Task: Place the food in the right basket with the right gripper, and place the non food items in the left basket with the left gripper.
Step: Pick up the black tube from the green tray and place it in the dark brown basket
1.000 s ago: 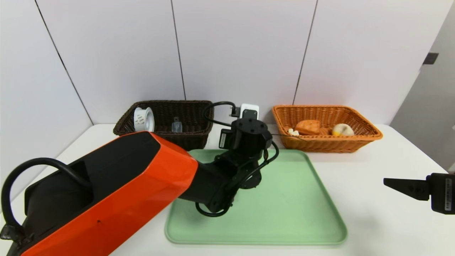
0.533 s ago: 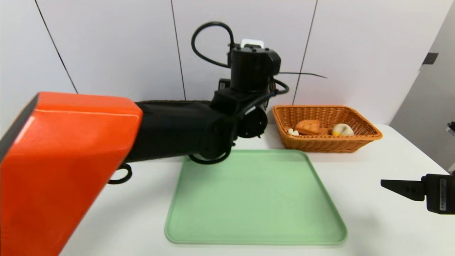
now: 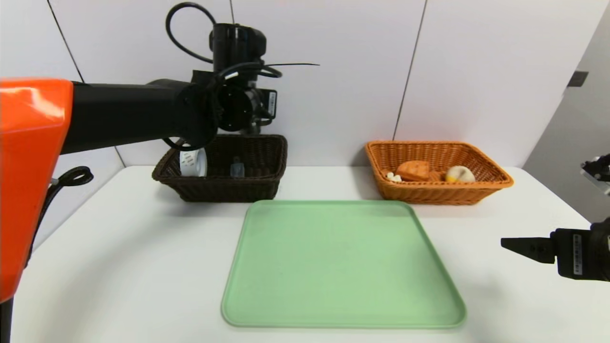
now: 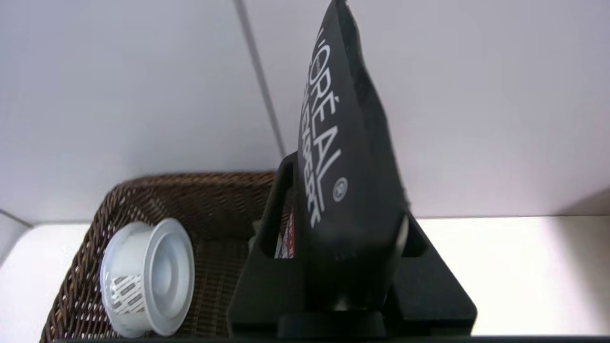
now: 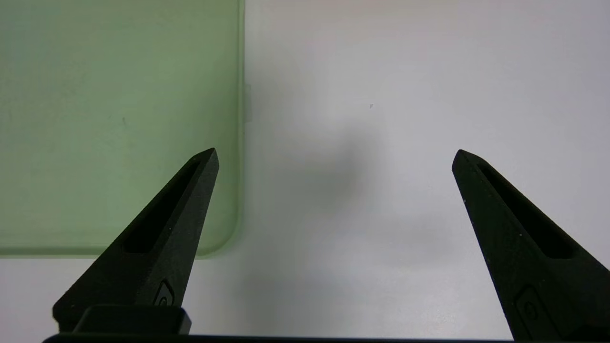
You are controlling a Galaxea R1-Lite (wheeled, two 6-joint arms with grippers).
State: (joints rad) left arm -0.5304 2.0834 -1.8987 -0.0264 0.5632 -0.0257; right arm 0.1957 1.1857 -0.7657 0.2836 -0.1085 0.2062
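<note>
Above the brown basket (image 4: 143, 200) the left gripper (image 4: 350, 247) holds the dark tube (image 4: 343, 157), jaws clamped on it. The tape roll (image 3: 193, 162) lies inside that basket. Well right of it, the right gripper (image 5: 333, 157) hovers over the table (image 5: 381, 119), jaws wide and bare.

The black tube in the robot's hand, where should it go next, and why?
Probably forward over the dark brown basket, then let go. The left gripper is shut on the black tube, held up near that basket, where the tape roll already lies. The green tray holds nothing more.

Lab-like: bare white table (image 3: 143, 247), panelled wall (image 3: 333, 71)
</note>
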